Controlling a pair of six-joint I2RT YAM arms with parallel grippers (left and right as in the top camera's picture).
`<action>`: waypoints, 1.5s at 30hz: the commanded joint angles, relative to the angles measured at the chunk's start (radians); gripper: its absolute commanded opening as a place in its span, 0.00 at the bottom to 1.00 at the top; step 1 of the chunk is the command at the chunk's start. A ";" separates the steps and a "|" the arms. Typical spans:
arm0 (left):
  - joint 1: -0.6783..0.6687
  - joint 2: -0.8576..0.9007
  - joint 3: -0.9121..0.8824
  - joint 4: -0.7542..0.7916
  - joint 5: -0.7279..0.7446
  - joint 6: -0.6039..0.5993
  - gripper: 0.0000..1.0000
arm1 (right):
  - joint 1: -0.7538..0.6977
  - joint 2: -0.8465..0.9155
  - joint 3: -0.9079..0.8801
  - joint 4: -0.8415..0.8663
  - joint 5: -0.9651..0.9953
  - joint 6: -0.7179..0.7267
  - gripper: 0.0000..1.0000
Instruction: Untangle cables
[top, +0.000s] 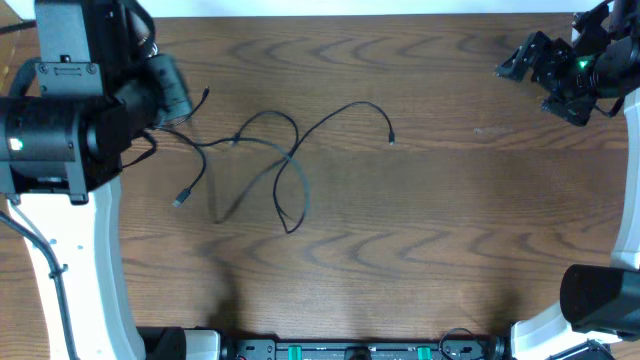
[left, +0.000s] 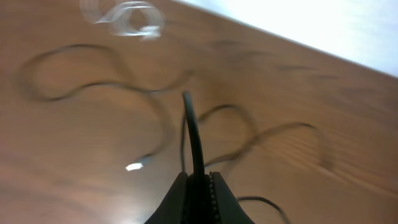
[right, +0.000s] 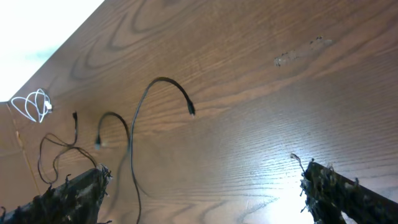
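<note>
Your left gripper (left: 199, 182) is pinched shut on a black cable (left: 194, 134); your right gripper (right: 205, 199) stands wide apart, holding nothing.

At the left of the table (top: 450, 220), the clamped cable's short end pokes past your fingertips. Left of centre, the black cables (top: 272, 165) lie in a loose tangle of crossing loops, with the left plug (top: 180, 200) and the right plug (top: 390, 138) lying free. A white cable (right: 30, 106) is coiled apart near the table's edge. Your right gripper hovers over bare wood at the far right.

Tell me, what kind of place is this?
Probably a robot workshop or lab: a left robot arm and a right robot arm stand at a wooden table with tangled black cables.
</note>
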 joint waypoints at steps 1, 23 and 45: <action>0.070 -0.004 -0.048 0.000 -0.224 0.009 0.08 | 0.008 -0.013 0.013 0.002 0.001 -0.013 0.99; 0.663 0.285 -0.079 0.076 -0.224 -0.006 0.07 | 0.008 -0.013 0.013 0.009 0.001 -0.040 0.99; 0.875 0.655 -0.079 0.251 -0.596 -0.140 0.08 | 0.008 -0.013 0.013 0.010 0.027 -0.039 0.99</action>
